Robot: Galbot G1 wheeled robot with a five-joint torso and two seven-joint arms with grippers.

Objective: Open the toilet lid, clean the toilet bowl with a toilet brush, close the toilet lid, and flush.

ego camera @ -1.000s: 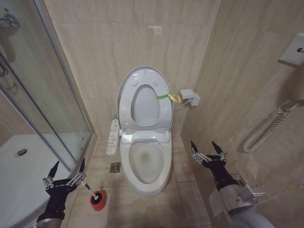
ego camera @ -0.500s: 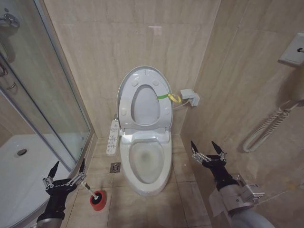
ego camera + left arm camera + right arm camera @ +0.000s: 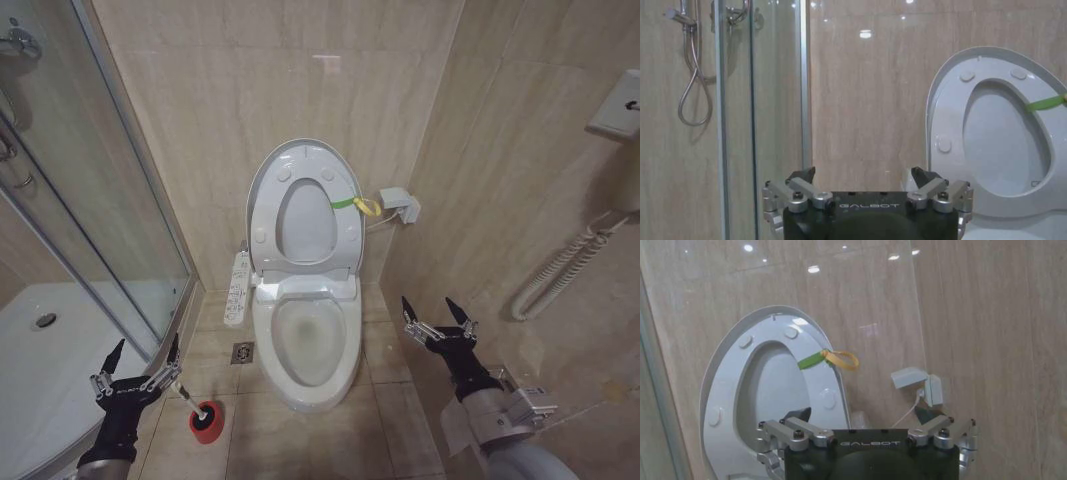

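Toilet lid point(image 3: 303, 205): raised. Toilet bowl point(image 3: 308, 345): exposed, uncleaned. Toilet brush point(image 3: 188, 400): in holder. Left gripper point(image 3: 140, 353), right gripper point(image 3: 438, 310): spread, empty. Remaining: scrub, close, flush.

The toilet lid point(image 3: 303, 206) was glossy white, the toilet bowl point(image 3: 306, 345) white ceramic. A green-and-yellow strap point(image 3: 355, 205) crossed the seat ring. The toilet brush point(image 3: 183, 394) showed a white handle in a red cup holder point(image 3: 206, 421). The wall tiles point(image 3: 250, 90) were beige, faintly veined.
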